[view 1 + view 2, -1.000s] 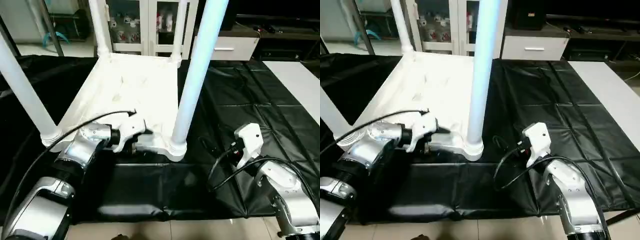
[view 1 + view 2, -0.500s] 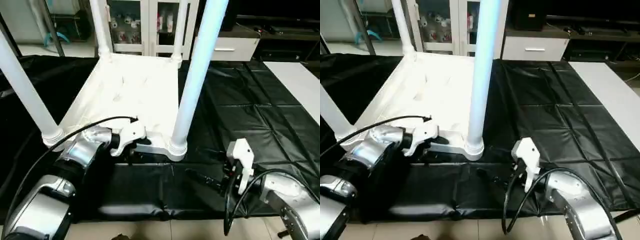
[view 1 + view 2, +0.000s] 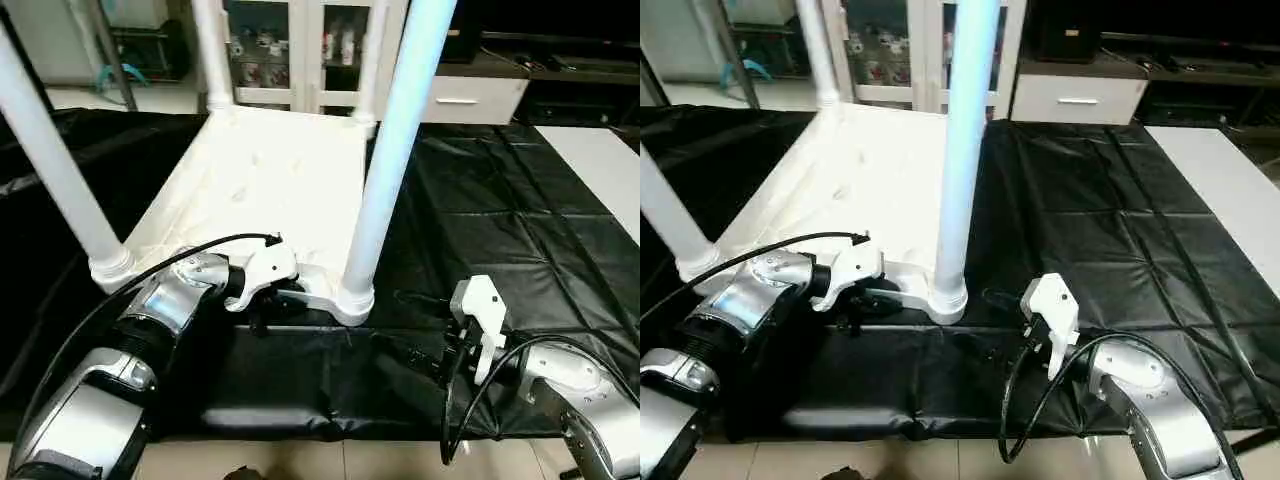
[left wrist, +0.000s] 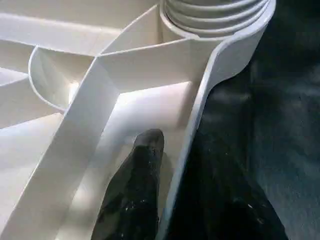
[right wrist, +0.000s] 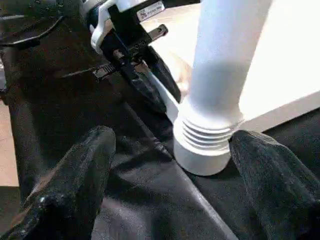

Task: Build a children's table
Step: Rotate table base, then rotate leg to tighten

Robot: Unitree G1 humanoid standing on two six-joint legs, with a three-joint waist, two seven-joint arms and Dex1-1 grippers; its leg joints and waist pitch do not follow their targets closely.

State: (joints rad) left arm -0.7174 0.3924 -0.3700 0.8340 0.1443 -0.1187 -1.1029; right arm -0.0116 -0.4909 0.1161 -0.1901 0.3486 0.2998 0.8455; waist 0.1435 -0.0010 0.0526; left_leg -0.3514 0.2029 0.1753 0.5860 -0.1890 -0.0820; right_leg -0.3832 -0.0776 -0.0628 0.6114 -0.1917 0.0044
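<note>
We have the table (image 3: 270, 190) lying upside down on the black mat (image 3: 480, 220), its four legs (image 3: 395, 150) standing up from the corner sockets. It looks light, stiff and a bit slippery, so we judge the near rim the best hold. Our left gripper (image 3: 278, 300) straddles that rim, one finger (image 4: 137, 195) inside the ribbing. Our right gripper (image 5: 170, 185) hangs wide, empty, facing the near right leg. No containers here.
</note>
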